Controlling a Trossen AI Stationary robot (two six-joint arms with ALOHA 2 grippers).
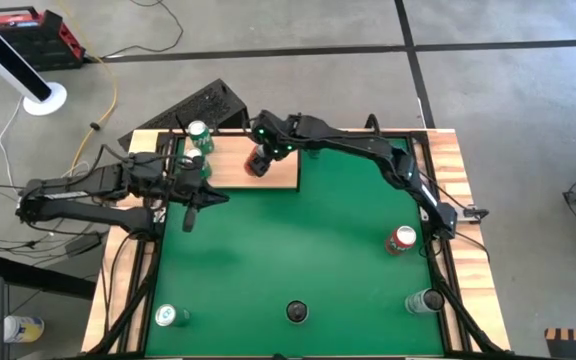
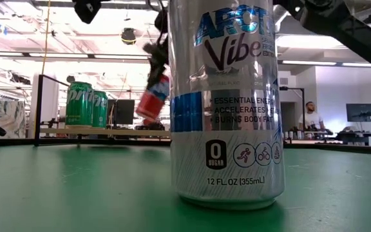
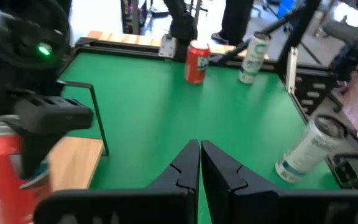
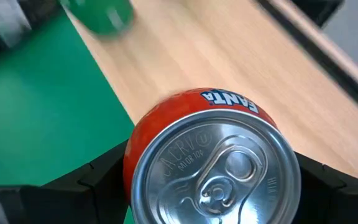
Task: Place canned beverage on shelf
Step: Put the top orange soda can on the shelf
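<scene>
The shelf [image 1: 268, 170] is a pale wood panel on the far left part of the green mat. Two green cans [image 1: 200, 135] [image 1: 205, 165] stand on its left end; they also show in the low view [image 2: 79, 103]. My right gripper [image 1: 258, 160] reaches over the shelf and is shut on a red Fanta can [image 4: 216, 162], which shows tilted in the low view [image 2: 154, 96]. My left gripper [image 3: 199, 165] is shut and empty over the mat, just near of the shelf's left end [image 1: 190, 215]. My right gripper pinches the red can between its two fingers, one on each side of the can's wall just below the rim [image 4: 132, 168]. The fingers [image 4: 101, 171] come from above, pointing down. The can hangs tilted over the shelf; in the low view it looks clear of the wood.
A red can [image 1: 401, 240] and a silver can [image 1: 423, 300] stand near the mat's right edge. A green-and-white can [image 1: 171, 316] stands at the near left. A tall silver can [image 2: 227, 103] stands at the near middle [image 1: 297, 312]. The mat's middle is bare.
</scene>
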